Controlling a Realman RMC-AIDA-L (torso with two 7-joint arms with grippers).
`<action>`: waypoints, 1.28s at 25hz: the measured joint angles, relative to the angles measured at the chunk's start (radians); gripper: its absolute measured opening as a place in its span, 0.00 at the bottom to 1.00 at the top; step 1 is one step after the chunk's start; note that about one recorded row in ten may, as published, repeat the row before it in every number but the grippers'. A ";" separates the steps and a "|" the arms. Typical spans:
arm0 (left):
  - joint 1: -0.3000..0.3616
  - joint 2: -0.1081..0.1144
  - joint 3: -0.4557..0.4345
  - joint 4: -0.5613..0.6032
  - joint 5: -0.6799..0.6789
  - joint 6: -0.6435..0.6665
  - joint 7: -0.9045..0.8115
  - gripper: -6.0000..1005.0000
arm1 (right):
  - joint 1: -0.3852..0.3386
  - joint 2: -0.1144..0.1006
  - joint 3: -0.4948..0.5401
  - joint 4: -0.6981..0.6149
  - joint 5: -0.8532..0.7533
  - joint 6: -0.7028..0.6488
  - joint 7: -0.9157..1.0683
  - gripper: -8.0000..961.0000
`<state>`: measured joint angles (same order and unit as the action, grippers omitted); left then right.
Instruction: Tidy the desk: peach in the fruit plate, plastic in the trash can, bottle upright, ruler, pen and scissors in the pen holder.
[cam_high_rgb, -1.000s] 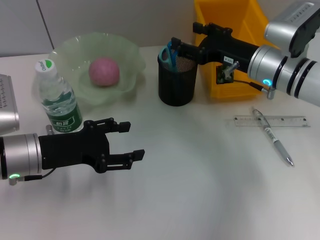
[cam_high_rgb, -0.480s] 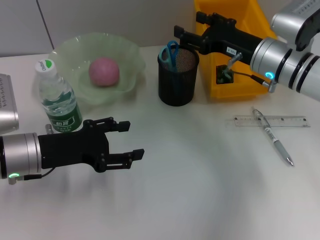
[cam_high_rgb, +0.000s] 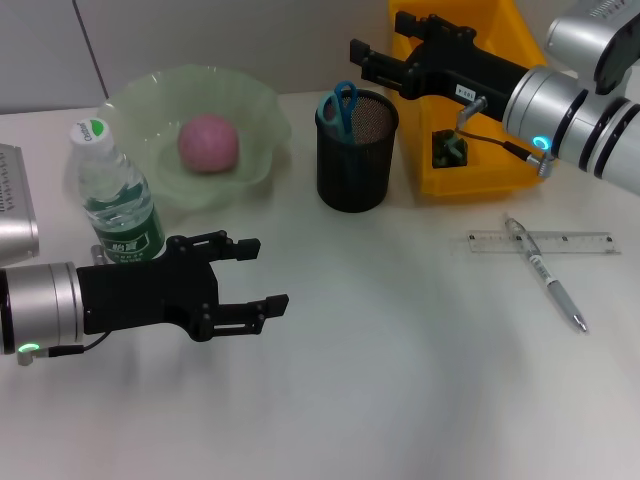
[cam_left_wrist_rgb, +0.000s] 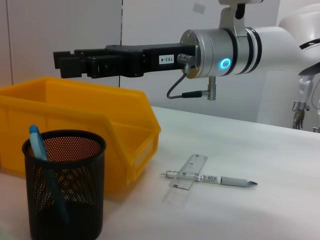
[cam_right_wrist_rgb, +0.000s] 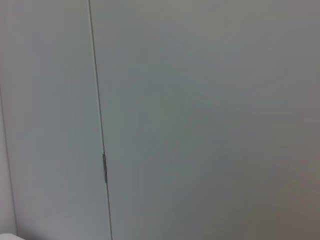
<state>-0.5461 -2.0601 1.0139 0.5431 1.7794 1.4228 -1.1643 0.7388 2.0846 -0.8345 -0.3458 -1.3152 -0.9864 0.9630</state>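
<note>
- Overhead, in the head view, the left gripper (cam_high_rgb: 250, 275) is hovering low over the desk (cam_high_rgb: 400, 380) at about 8 o'clock, its fingers spread wide and holding nothing.
- Just behind it, the bottle (cam_high_rgb: 115, 195) is standing upright with its cap on, at 9 o'clock.
- At 11 o'clock, the peach (cam_high_rgb: 208, 142) is lying in the green fruit plate (cam_high_rgb: 255, 110).
- Near 12 o'clock, the black mesh pen holder (cam_high_rgb: 355, 150) is holding the blue-handled scissors (cam_high_rgb: 340, 105), handles up.
- At 1 o'clock, the right gripper (cam_high_rgb: 375, 62) is reaching out above the pen holder's far rim, in front of the yellow trash can (cam_high_rgb: 470, 180); its fingers are parted and carrying nothing.
- At 3 o'clock, the clear ruler (cam_high_rgb: 580, 242) is lying flat, with the pen (cam_high_rgb: 548, 275) crossing over it and touching it.
- Next, in the left wrist view, the right gripper (cam_left_wrist_rgb: 67, 64) is hanging in the air above the trash can (cam_left_wrist_rgb: 125, 130), its jaws wide apart and empty.
- Beside the can, the pen holder (cam_left_wrist_rgb: 65, 190) is showing one blue scissors (cam_left_wrist_rgb: 37, 145) handle over its rim.
- Farther off, the pen (cam_left_wrist_rgb: 220, 179) is resting across the ruler (cam_left_wrist_rgb: 192, 165) on the desk (cam_left_wrist_rgb: 240, 215).
- Finally, the right wrist view is showing only a pale wall panel (cam_right_wrist_rgb: 200, 120) with a vertical seam.
</note>
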 joint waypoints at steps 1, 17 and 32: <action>0.000 0.000 0.000 0.000 0.000 -0.001 0.000 0.79 | 0.000 0.000 0.000 0.000 0.000 0.000 0.000 0.81; -0.008 0.000 0.000 0.000 0.000 0.000 0.000 0.79 | -0.001 0.000 -0.004 0.001 0.025 0.000 -0.007 0.81; -0.008 0.000 0.000 0.000 0.001 -0.001 0.000 0.80 | -0.001 0.000 -0.009 -0.013 0.025 0.004 -0.009 0.81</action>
<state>-0.5538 -2.0605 1.0139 0.5430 1.7803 1.4223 -1.1643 0.7378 2.0847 -0.8434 -0.3585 -1.2900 -0.9820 0.9541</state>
